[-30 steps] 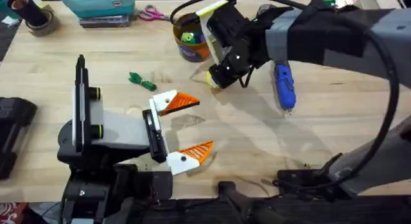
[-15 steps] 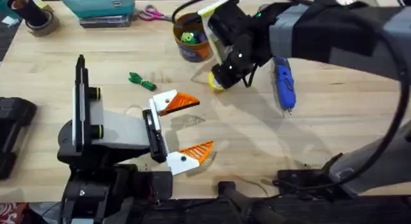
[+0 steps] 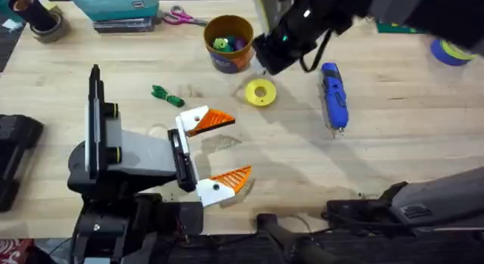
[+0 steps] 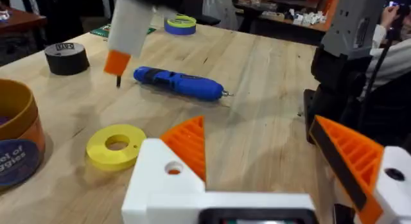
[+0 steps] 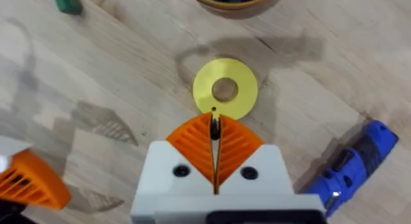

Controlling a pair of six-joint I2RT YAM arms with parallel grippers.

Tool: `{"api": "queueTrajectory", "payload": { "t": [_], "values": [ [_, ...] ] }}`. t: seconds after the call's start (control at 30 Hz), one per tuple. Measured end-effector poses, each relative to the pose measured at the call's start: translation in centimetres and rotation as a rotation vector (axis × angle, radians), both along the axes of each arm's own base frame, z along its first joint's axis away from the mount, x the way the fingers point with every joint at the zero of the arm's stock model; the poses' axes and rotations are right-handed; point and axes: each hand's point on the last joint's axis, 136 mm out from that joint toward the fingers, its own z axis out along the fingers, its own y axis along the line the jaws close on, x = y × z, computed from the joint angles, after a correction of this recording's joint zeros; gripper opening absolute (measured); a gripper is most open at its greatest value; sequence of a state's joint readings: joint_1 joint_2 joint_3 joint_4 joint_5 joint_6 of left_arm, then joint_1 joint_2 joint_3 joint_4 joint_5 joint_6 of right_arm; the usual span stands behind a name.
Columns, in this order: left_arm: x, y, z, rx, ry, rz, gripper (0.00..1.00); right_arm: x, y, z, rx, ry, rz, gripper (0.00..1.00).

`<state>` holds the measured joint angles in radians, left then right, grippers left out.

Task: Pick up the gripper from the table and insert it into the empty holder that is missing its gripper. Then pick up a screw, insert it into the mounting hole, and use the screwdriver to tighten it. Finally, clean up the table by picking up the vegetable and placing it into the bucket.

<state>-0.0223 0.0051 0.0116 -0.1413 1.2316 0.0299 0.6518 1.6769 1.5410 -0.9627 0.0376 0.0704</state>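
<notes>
- Overhead view, left to right, with the yellow disc (image 3: 260, 92) as landmark. Far left of the disc, the left arm was held above the wooden table (image 3: 393, 154).
- Left gripper (image 3: 215, 150) sat left of and nearer the camera than the disc, its jaws spread wide with nothing between them. Both white holders carried orange ridged wedges: one (image 3: 212, 120) nearer the disc, one (image 3: 233, 178) farther from it. Left wrist view showed the same two wedges (image 4: 187, 146) and (image 4: 347, 153), well apart.
- Green vegetable (image 3: 167, 95) lay flat on the table left of the disc, apart from the left gripper.
- Pink-handled scissors (image 3: 180, 17) lay at the table's far edge, left of and beyond the disc.
- Bucket (image 3: 228, 43) stood upright just beyond the disc, slightly left, small toys inside.
- Disc lay flat on the wood, hole upward.
- Right gripper (image 5: 215, 131) hung above the disc's near edge in the right wrist view, the orange pads pressed together on a thin dark sliver I could not identify. Overhead, the arm showed dark just beyond the disc.
- Blue screwdriver (image 3: 334, 96) lay flat right of the disc, silver tip toward the camera.
- Roll of blue and yellow tape (image 3: 452, 52) sat far right of the disc.
</notes>
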Motion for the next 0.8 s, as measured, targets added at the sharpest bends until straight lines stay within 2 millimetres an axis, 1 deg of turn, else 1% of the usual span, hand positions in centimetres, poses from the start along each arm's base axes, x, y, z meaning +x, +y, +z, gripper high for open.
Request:
{"api": "queueTrajectory", "payload": {
  "t": [0.13, 0.23, 0.33, 0.43, 0.53, 0.7, 0.8],
  "values": [
    [0.0, 0.0, 0.0, 0.000, 0.000, 0.000, 0.986, -0.2, -0.8, 3.2, 0.023, -0.029, -0.013, 0.006],
    [0.0, 0.0, 0.0, 0.000, 0.000, 0.000, 0.986, -0.3, -2.1, 5.5, 0.044, -0.060, -0.038, 0.006],
    [0.0, 0.0, 0.0, 0.000, 0.000, 0.000, 0.986, -0.4, -3.8, 7.1, 0.056, -0.082, -0.070, 0.006],
    [0.0, 0.0, 0.0, 0.000, 0.000, 0.000, 0.985, -0.5, -5.6, 7.9, 0.055, -0.087, -0.106, 0.006],
    [0.0, 0.0, 0.0, 0.000, 0.000, 0.000, 0.986, -0.3, -6.6, 8.5, 0.067, -0.101, -0.124, 0.006],
    [0.0, 0.0, 0.0, 0.000, 0.000, 0.000, 0.986, -0.8, -6.5, 8.9, 0.079, -0.089, -0.094, 0.005],
    [0.0, 0.0, 0.0, 0.000, 0.000, 0.000, 0.985, -1.4, -6.4, 9.5, 0.075, -0.079, -0.067, 0.005]
  ]
}}
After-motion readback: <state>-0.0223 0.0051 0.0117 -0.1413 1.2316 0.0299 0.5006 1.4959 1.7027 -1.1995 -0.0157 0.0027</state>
